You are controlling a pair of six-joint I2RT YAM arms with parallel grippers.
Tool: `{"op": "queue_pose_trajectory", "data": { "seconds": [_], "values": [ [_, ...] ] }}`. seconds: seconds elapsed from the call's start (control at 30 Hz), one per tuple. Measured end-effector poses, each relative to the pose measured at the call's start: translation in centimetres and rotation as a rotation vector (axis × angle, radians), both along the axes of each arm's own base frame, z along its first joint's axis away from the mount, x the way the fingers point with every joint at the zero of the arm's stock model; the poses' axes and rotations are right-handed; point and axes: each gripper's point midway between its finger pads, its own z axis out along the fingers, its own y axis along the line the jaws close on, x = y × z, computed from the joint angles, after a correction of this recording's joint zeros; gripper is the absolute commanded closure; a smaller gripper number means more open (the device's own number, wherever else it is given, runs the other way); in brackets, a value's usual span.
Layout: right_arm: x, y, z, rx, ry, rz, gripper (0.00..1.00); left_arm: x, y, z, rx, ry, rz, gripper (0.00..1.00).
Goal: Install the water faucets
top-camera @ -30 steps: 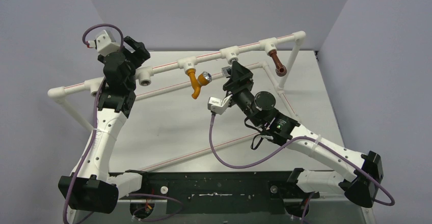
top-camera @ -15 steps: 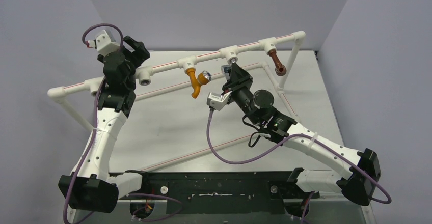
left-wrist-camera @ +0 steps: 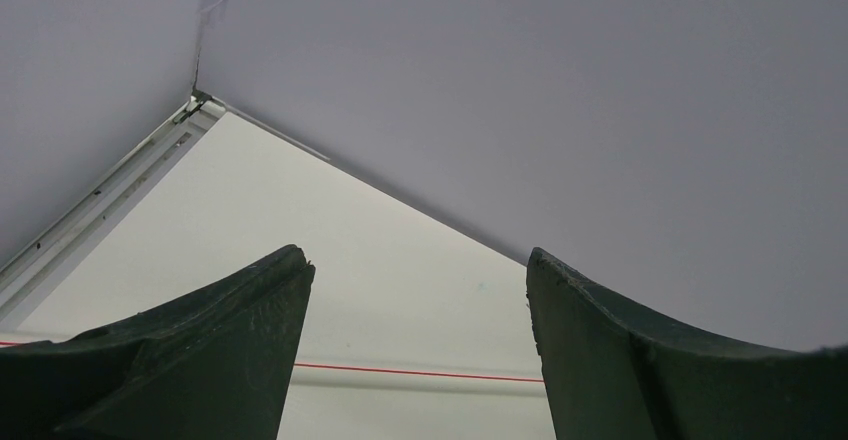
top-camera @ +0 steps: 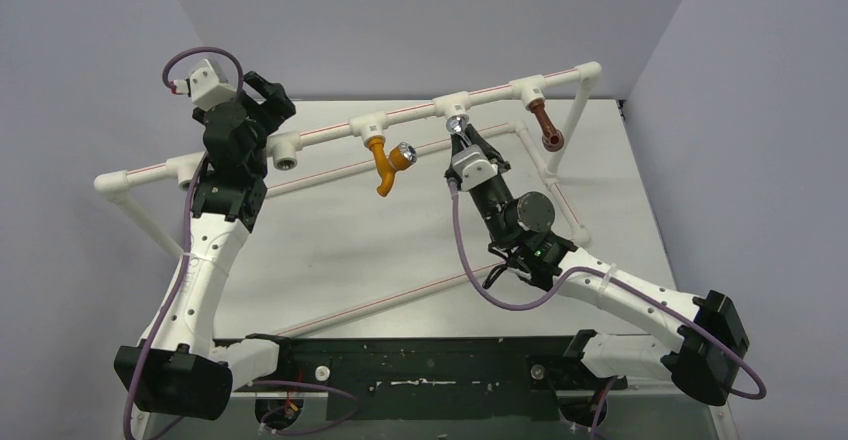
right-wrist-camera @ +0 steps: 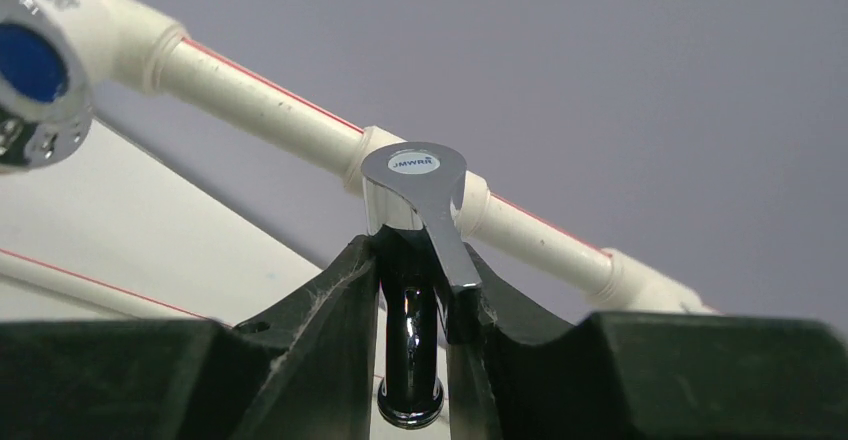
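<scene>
A white pipe frame [top-camera: 410,110] spans the back of the table. An orange faucet with a chrome knob [top-camera: 385,160] hangs from one tee and a brown faucet [top-camera: 545,123] from the right tee. My right gripper [top-camera: 462,138] is shut on the shiny silver faucet [right-wrist-camera: 415,210], holding it right under the middle tee [top-camera: 450,106]; its lever handle points toward the camera in the right wrist view and its spout hangs between the fingers [right-wrist-camera: 330,320]. My left gripper [top-camera: 262,90] is open and empty, raised near the left tee [top-camera: 285,148].
A lower pipe [top-camera: 400,160] with a red stripe runs diagonally behind the orange faucet. Another pipe [top-camera: 390,295] lies across the table front. Grey walls close the back and sides. The left wrist view shows only the table corner [left-wrist-camera: 200,100] and a striped pipe [left-wrist-camera: 420,375].
My right wrist has rolled around with the silver faucet. The left arm has not moved.
</scene>
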Motion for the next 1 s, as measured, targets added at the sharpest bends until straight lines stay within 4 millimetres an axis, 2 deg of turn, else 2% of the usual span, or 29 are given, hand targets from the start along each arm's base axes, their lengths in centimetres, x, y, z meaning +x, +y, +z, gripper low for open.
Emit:
{"op": "queue_pose_trajectory", "data": {
  "seconds": [0.23,0.57,0.73,1.0],
  "values": [
    [-0.1,-1.0,0.2,0.461,0.138,0.03,1.0,0.0,-0.3,0.0,0.0,0.002,-0.011,0.24],
    [0.0,-1.7,-0.2,0.957,0.291,0.075,1.0,-0.2,-0.5,-0.1,0.0,0.005,-0.02,0.24],
    [0.2,-1.9,-0.8,1.274,0.402,0.099,1.0,-0.2,-0.5,-0.1,0.0,0.006,-0.021,0.24],
    [0.7,-1.9,-1.1,1.692,0.59,0.063,1.0,-0.1,-0.5,-0.1,0.0,0.001,-0.02,0.24]
  ]
}}
